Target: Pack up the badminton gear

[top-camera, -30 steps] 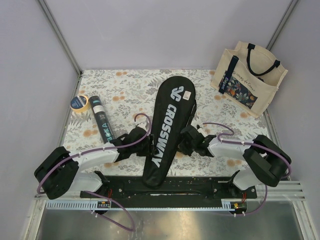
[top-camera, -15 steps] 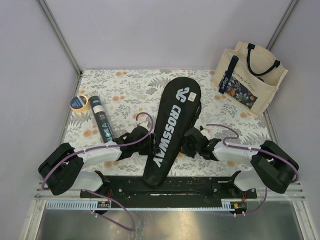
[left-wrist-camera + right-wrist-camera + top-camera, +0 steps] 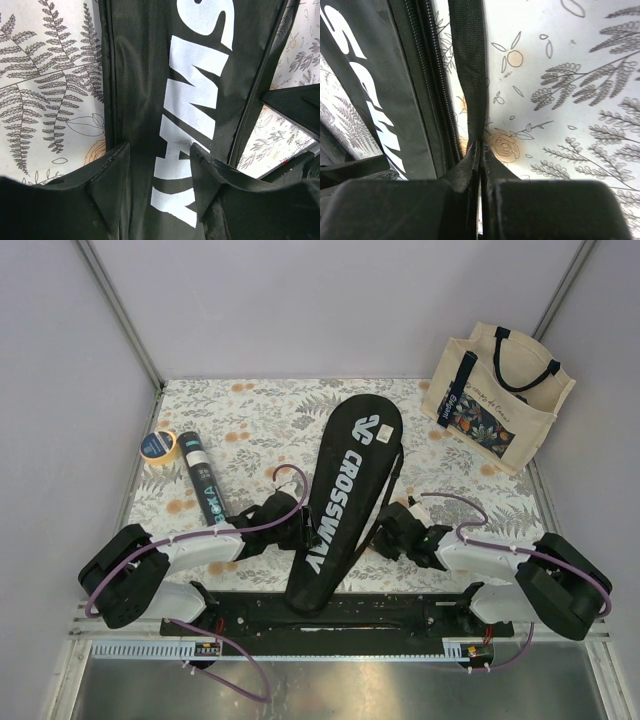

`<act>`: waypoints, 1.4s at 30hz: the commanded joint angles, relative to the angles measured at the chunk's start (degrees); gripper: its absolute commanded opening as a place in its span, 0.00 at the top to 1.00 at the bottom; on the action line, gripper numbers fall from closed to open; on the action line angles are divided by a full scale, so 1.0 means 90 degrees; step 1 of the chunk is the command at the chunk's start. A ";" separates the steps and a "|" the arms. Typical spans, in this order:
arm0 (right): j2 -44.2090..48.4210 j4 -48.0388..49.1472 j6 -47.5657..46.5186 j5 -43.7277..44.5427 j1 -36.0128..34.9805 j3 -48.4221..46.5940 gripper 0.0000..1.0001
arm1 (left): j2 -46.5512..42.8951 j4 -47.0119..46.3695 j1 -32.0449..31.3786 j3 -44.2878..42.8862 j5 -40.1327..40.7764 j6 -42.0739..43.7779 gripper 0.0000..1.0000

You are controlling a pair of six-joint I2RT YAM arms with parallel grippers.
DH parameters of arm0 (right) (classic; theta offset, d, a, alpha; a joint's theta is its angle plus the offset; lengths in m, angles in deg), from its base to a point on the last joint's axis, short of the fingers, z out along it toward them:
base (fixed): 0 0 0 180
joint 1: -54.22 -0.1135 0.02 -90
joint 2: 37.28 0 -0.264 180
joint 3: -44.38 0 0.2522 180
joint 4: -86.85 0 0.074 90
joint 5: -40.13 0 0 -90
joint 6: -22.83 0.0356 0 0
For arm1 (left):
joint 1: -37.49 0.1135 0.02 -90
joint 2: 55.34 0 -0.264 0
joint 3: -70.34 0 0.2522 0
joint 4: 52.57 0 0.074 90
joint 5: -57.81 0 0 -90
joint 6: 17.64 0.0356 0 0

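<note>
left arm: stretched low from its near-left base toward mid-table. I see the left claw (image 3: 297,530) at the left edge of the bag (image 3: 345,480), on its narrow half.
left claw state: half open. Fingers (image 3: 110,185) are spread, with the flat bag cloth and its white lettering running between them. I can't tell if the pads touch the cloth.
right arm: stretched low from the near-right base, with the right claw (image 3: 479,146) just off the bag's right edge.
right claw state: clenched on the strap (image 3: 467,75). The black webbing is pinched between the tips and runs straight away from them.
bag position: flat on the table (image 3: 260,410), logo side up, wide head far and leaning slightly right. The narrow end reaches the black base plate between the arms.
zipper (image 3: 432,75): along the bag's right edge, just beside the strap.
room: open patterned table on both sides of the bag head.
tube (image 3: 203,490): lying left of the bag, well apart from the left claw.
tape roll (image 3: 158,445): just beside the tube's far end, near the left edge.
tote (image 3: 497,395): upright at the far-right corner, well apart from the right claw.
</note>
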 commanded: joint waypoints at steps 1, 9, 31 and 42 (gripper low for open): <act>0.0574 -0.0450 -0.0474 0.0534 -0.0039 0.0026 1.00 | 0.0232 0.0251 0.0031 0.0084 0.0212 0.0062 0.44; 0.1873 0.0105 -0.1257 -0.0051 -0.0058 -0.0014 1.00 | 0.0212 0.0085 0.0030 0.0133 0.0212 0.0033 0.43; 0.2236 0.1581 -0.2067 -0.0716 -0.0400 -0.0550 1.00 | -0.3224 0.0926 -0.0809 -0.0532 0.0271 0.2141 0.33; 0.2879 -0.0556 -0.1551 0.1041 -0.0400 -0.0512 0.82 | -0.1352 0.0437 -0.1725 -0.1028 0.0718 0.2815 0.36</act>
